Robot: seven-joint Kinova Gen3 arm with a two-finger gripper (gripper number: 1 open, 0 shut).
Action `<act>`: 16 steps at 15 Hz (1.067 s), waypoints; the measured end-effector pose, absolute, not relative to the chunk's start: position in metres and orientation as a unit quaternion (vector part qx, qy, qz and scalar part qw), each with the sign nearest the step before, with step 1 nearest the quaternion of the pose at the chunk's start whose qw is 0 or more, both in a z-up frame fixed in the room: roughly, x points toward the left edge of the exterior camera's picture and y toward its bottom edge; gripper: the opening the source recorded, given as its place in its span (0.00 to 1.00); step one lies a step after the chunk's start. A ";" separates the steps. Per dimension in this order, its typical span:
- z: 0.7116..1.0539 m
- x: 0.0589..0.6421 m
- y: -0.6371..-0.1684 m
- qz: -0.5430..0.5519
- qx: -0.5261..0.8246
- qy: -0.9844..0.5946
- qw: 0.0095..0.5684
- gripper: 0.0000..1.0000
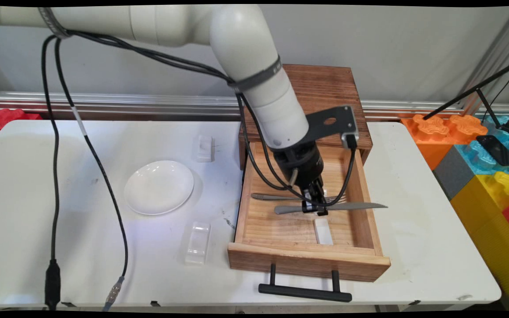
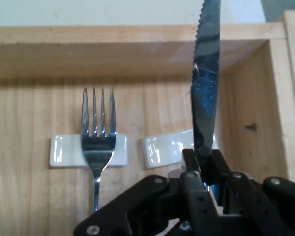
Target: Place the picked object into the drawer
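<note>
Inside the open wooden drawer (image 1: 259,229), black gripper (image 1: 316,207) clamped on a serrated table knife (image 1: 351,206), blade held level and reaching past the drawer's right wall. Just beside it, a fork (image 2: 98,142), tines propped on a white ceramic rest (image 2: 64,151); second rest (image 2: 162,150) close by. Out on the table (image 1: 413,247), a white plate (image 1: 159,187) and two more rests (image 1: 198,242).

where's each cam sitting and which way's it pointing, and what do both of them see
Main view: stands above the table's near side, looking down across it to the wall; shows the white arm, cables and gripper.
Hand view: rides on the hand, looking along the gripper into the open wooden drawer; only black linkage and fingers show.
Shared: the drawer, the knife clamped in the gripper, the fork.
</note>
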State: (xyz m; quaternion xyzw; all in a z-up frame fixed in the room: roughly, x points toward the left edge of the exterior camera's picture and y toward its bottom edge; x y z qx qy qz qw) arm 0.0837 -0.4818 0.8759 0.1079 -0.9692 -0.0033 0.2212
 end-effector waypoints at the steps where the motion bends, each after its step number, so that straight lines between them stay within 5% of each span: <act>1: 0.870 0.083 -0.483 -0.003 0.108 -0.970 0.219 0.00; 16: 0.824 0.105 -0.483 -0.025 0.114 -0.976 0.186 0.00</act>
